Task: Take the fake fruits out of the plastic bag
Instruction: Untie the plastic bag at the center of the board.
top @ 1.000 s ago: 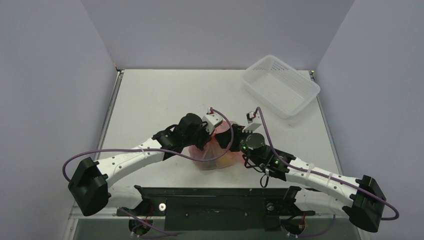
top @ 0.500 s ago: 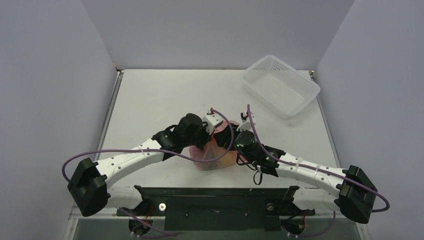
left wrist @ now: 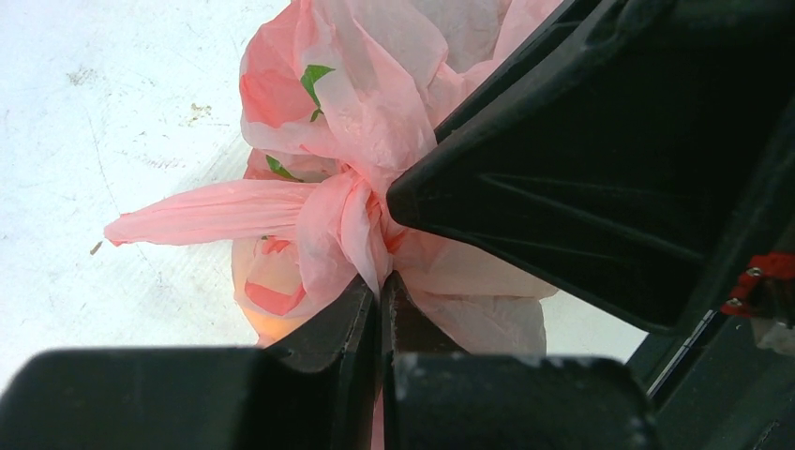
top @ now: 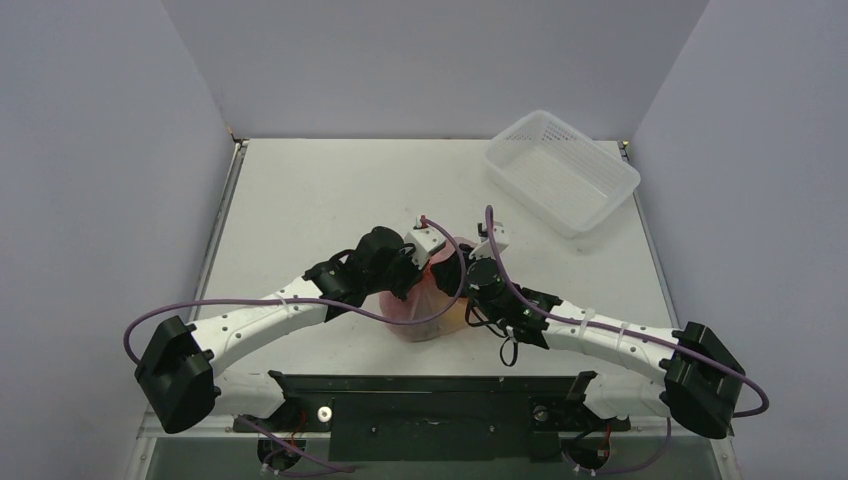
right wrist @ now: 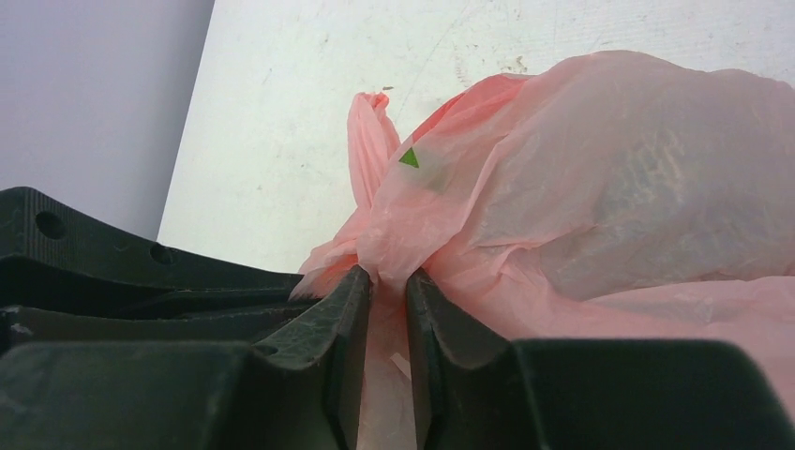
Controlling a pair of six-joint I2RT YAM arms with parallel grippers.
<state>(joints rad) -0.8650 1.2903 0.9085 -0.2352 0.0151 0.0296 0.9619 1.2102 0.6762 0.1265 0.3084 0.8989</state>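
Bag [left wrist: 375,112]: translucent pink, crinkled. Small green prints are seen just above both jaw pairs, deeper red patches left of the left jaws, orange tint below those. Fingers [right wrist: 328,366] black. Table [top: 320,190] off-white, scuffed. Basket [top: 560,170] white, perforated. Cables [top: 250,300] purple.

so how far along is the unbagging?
Done: nothing yet. The plastic bag is tied shut at its knot, and the fake fruits show only as an orange glow through the film.
In hand: the left gripper is shut on film just below the knot. The right gripper has its jaws nearly together around a bunch of film; whether it pinches is unclear.
Left: open the knot and lift out every fruit.
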